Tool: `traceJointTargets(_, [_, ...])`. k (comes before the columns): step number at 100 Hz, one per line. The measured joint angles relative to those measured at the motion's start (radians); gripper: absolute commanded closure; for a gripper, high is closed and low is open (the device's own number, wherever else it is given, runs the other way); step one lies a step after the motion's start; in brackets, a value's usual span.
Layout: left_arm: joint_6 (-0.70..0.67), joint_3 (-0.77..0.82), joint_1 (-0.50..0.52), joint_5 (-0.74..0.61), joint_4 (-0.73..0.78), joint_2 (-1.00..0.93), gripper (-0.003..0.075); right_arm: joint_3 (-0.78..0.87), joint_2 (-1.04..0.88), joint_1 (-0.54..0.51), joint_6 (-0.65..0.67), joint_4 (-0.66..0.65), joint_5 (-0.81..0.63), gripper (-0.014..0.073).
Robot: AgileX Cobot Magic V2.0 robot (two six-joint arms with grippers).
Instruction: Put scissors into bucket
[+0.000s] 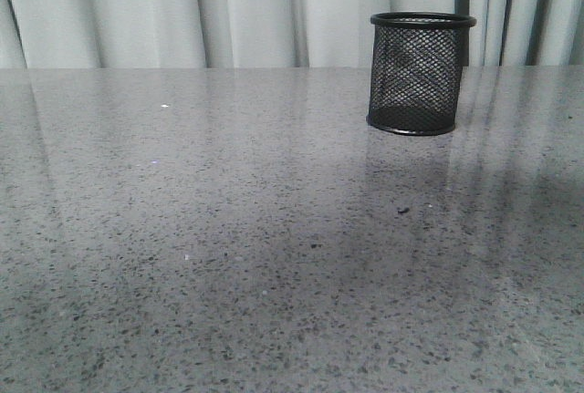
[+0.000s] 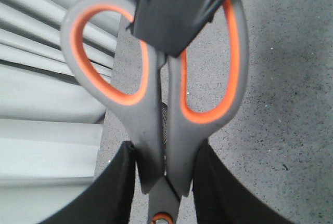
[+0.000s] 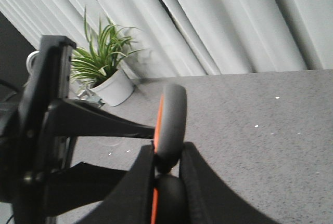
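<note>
The scissors (image 2: 156, 125) have grey handles with orange linings and hang in the air, held by both grippers. My left gripper (image 2: 165, 156) is shut on them just above the pivot. My right gripper (image 3: 167, 156) is shut on a handle loop (image 3: 170, 122), and its black fingers (image 2: 177, 11) show in the left wrist view across the loops. The blades are hidden. The bucket (image 1: 420, 72), black wire mesh, stands upright at the far right of the table. A sliver of black mesh shows through the gap between the handles in the left wrist view. Neither gripper shows in the front view.
The grey speckled table (image 1: 228, 229) runs back to pale curtains (image 1: 228, 10). A potted green plant (image 3: 106, 73) stands beyond the table's edge in the right wrist view. The left arm (image 3: 52, 130) shows close beside my right gripper.
</note>
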Motion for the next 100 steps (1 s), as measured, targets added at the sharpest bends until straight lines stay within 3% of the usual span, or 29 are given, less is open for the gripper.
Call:
traceJointTargets(11, [0.0,0.0,0.0,0.0,0.007,0.002,0.0613,-0.002,0.002,0.0,0.0,0.002,0.0,0.0661])
traceJointTargets(26, [0.0,0.0,0.0,-0.001,0.008,0.002,0.026,-0.004,0.013,0.002,-0.004,-0.004,0.004,0.0661])
traceJointTargets(33, [0.0,0.0,0.0,-0.007,0.004,0.002,0.0172,-0.004,0.025,0.002,-0.008,-0.014,0.004,0.0661])
traceJointTargets(59, [-0.087,0.0,0.086,-0.01,-0.007,-0.01,0.0277,-0.011,0.082,0.002,-0.011,-0.055,-0.013,0.066])
traceJointTargets(100, [-0.228,0.0,0.539,0.093,-0.013,-0.178,0.03,-0.219,0.25,0.002,0.039,-0.381,-0.071,0.0641])
